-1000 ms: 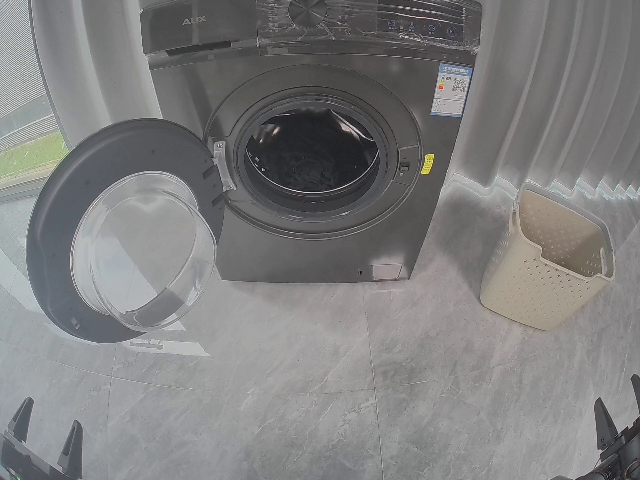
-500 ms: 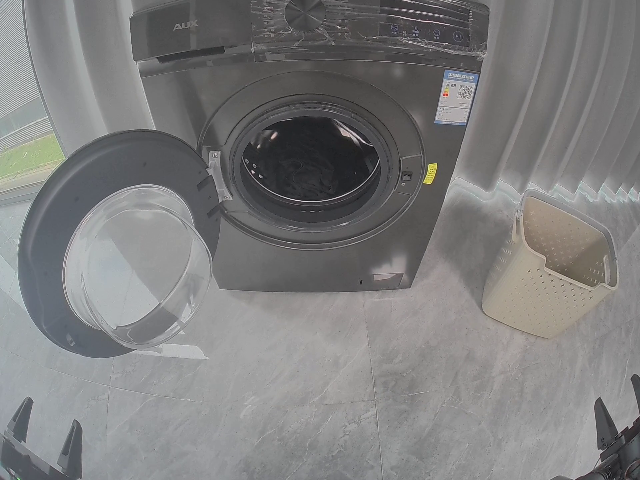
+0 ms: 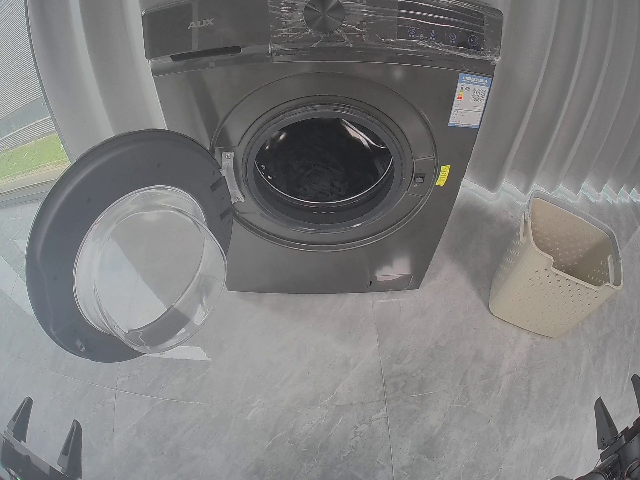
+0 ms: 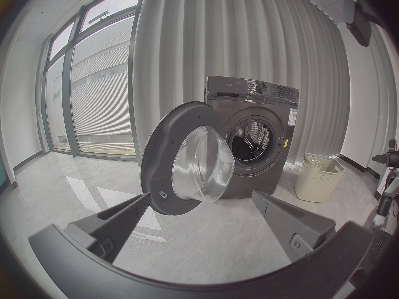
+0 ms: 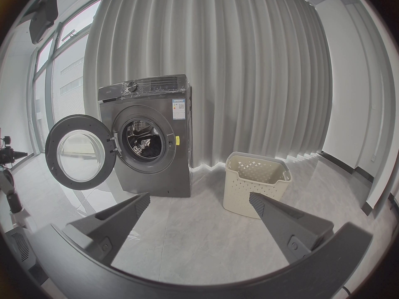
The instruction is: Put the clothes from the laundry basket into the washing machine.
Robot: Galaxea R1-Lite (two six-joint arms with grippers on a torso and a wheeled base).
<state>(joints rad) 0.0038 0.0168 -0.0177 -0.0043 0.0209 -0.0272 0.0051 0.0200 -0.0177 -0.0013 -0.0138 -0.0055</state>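
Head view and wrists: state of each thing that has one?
Washing machine door: wide open, swung to the robot's left.
Drum: dark clothes lying inside.
Laundry basket: upright on the floor; no clothes visible in it.
Control panel: covered in clear film.
Left gripper: fingers open, empty.
Right gripper: fingers open, empty.

Grey marble-look tile floor [image 3: 320,395]; pale pleated curtains [image 3: 573,68] behind; tall windows [image 4: 99,84] at left.
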